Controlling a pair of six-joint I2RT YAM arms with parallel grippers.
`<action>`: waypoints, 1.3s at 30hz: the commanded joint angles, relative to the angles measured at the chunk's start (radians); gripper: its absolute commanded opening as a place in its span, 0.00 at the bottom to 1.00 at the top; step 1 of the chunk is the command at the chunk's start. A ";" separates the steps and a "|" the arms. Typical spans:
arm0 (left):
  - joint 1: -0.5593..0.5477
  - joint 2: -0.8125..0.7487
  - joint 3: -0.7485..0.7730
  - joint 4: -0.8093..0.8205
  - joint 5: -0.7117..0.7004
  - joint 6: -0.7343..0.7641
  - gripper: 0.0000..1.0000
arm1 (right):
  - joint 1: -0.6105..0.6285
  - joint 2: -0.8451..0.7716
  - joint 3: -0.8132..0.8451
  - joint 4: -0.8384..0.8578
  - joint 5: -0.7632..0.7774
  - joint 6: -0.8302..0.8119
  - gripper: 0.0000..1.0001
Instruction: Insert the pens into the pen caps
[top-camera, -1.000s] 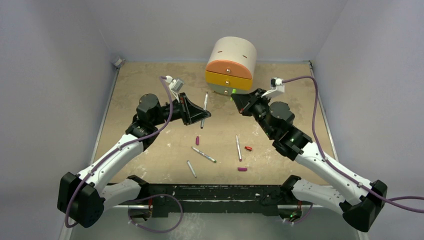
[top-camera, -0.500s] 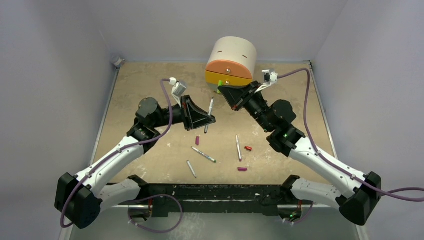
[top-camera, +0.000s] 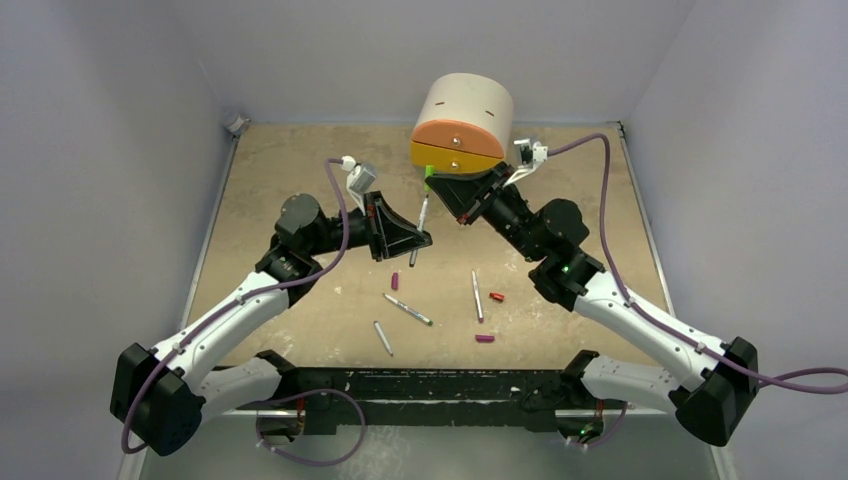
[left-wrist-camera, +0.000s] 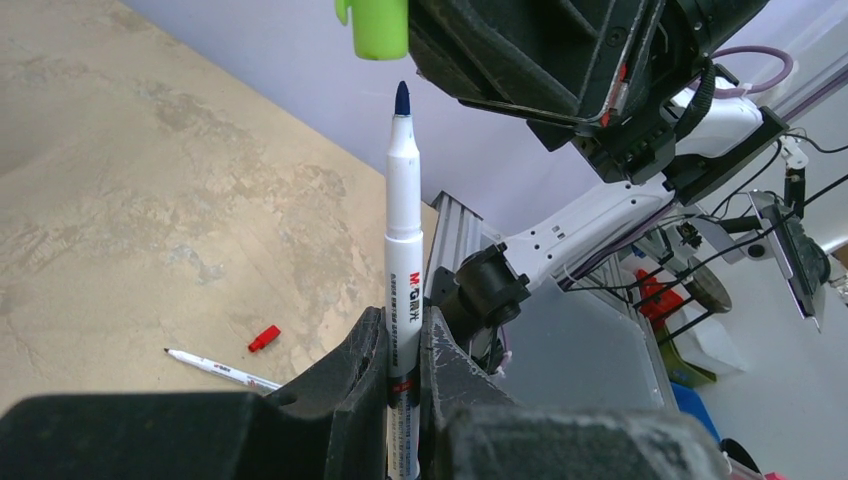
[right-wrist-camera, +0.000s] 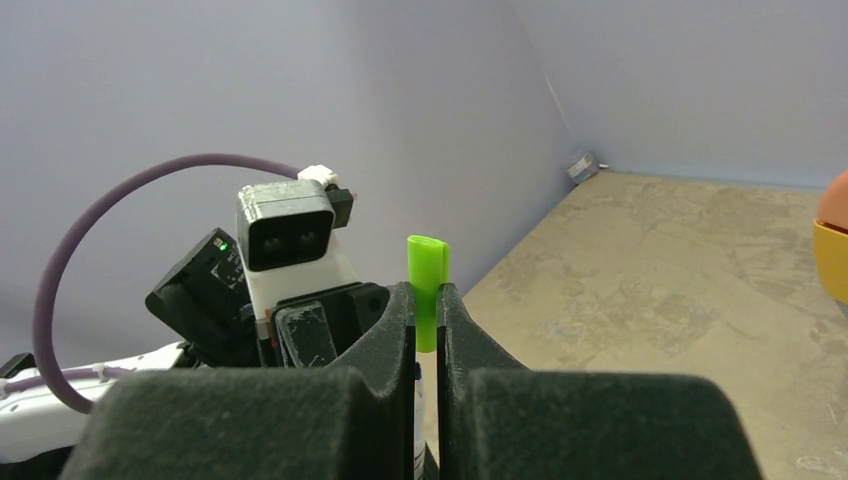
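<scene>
My left gripper (top-camera: 419, 240) is shut on a white-barrelled pen (top-camera: 422, 218) and holds it above the table, dark tip pointing up and away. In the left wrist view the pen (left-wrist-camera: 403, 230) stands upright between the jaws of this gripper (left-wrist-camera: 403, 352). Its blue tip is just below the green cap (left-wrist-camera: 375, 25), a small gap apart. My right gripper (top-camera: 440, 192) is shut on the green cap (top-camera: 428, 172). In the right wrist view the cap (right-wrist-camera: 427, 280) is pinched in the gripper (right-wrist-camera: 427, 312), with the pen (right-wrist-camera: 418, 405) below it.
Three pens lie on the table (top-camera: 408, 309), (top-camera: 383, 338), (top-camera: 477, 295). A red cap (top-camera: 497, 297) and two magenta caps (top-camera: 394, 281), (top-camera: 485, 339) lie near them. A round drawer unit (top-camera: 462, 130) with orange and yellow fronts stands just behind the grippers.
My right gripper has swung left with the green cap until it sits over the pen tip. My left gripper has shifted slightly right, raising the pen toward the cap.
</scene>
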 joint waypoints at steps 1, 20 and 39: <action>-0.003 -0.005 0.043 0.003 -0.027 0.042 0.00 | 0.010 -0.025 0.049 0.058 -0.025 -0.001 0.00; -0.004 -0.032 0.093 -0.060 -0.044 0.090 0.00 | 0.017 -0.023 0.027 0.036 -0.031 0.016 0.00; -0.003 -0.076 0.099 0.015 -0.173 0.105 0.00 | 0.051 -0.002 -0.011 0.074 0.000 0.027 0.00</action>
